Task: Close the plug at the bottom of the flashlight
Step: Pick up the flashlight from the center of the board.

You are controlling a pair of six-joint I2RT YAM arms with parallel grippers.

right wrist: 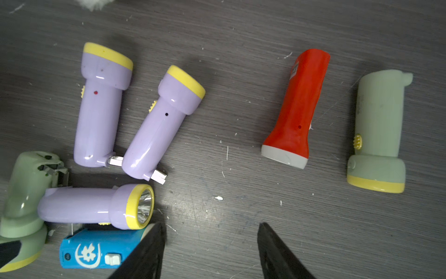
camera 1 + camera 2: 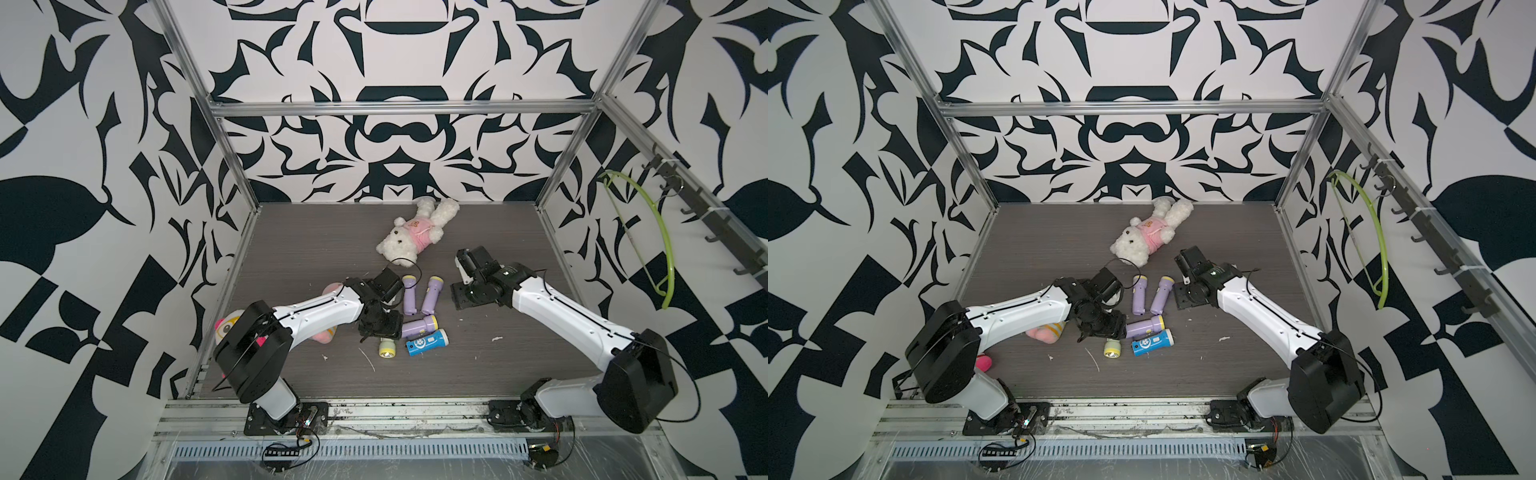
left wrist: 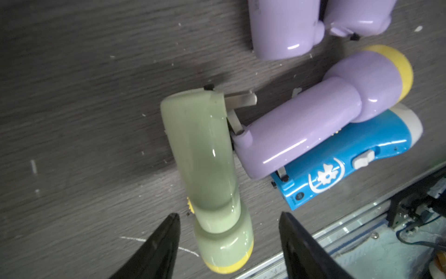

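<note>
Left fingers (image 3: pixel 156 253): released and apart, one on each side of the head of the pale green plastic flashlight (image 3: pixel 205 164). A strip of bare surface shows on both sides, so I grip nothing.

The flashlight lies flat on the dark wood-grain surface (image 2: pixel 316 241), at the near-left edge of the cluster. My wrist hangs over its body, and in both top views only its yellow-rimmed lens end shows.

Its metal two-prong plug (image 3: pixel 241 99) is folded out from the base, not closed. One prong ends right at the base of a lilac plastic flashlight with a yellow rim (image 3: pixel 313 125); I cannot tell whether they touch.

Pressed along that lilac one's near side is a blue plastic flashlight with a white flower print (image 3: pixel 337 169).

Two more lilac flashlights (image 1: pixel 101 108) lie side by side beyond these, both with their prongs out.

Right fingers (image 1: pixel 147 256): released, with only bare surface between them. They are held off to the right of the cluster.

Further right, well apart from the cluster, are a red plastic flashlight with a grey rim (image 1: pixel 296 108) and a second pale green flashlight (image 1: pixel 379 130).

At the back of the surface lies a white plush bear in a pink shirt (image 2: pixel 415 232).
</note>
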